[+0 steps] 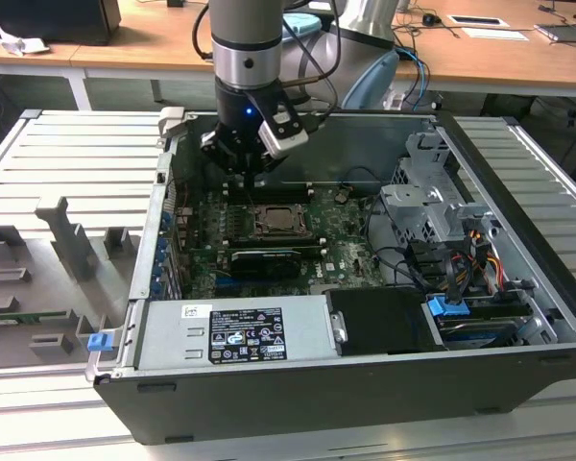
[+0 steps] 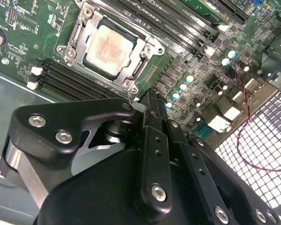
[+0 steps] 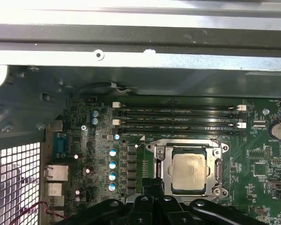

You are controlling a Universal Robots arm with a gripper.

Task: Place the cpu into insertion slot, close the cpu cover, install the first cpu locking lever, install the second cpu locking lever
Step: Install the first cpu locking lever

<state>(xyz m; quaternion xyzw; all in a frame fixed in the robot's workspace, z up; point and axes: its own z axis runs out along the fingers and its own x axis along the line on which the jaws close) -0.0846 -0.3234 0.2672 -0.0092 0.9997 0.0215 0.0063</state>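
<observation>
The cpu (image 1: pixel 276 223) lies flat in its socket on the green motherboard, its silvery top facing up in both wrist views (image 2: pixel 110 49) (image 3: pixel 189 171). The cpu cover (image 2: pixel 136 70) lies down around it as a metal frame (image 3: pixel 160 166), with the chip showing through its square opening. My gripper (image 1: pixel 245 173) hangs above the board, a little behind the socket and toward the exterior view's left. Its black fingers (image 2: pixel 152 105) are shut together with nothing between them, and the tips (image 3: pixel 155 183) sit just beside the socket's edge.
The open computer case (image 1: pixel 518 288) surrounds the board with tall walls. Memory slots (image 3: pixel 178 119) run along one side of the socket, and a black card (image 1: pixel 264 259) lies on the other. Drive cages and cables (image 1: pixel 442 240) fill the exterior view's right; a power supply (image 1: pixel 240 331) sits in front.
</observation>
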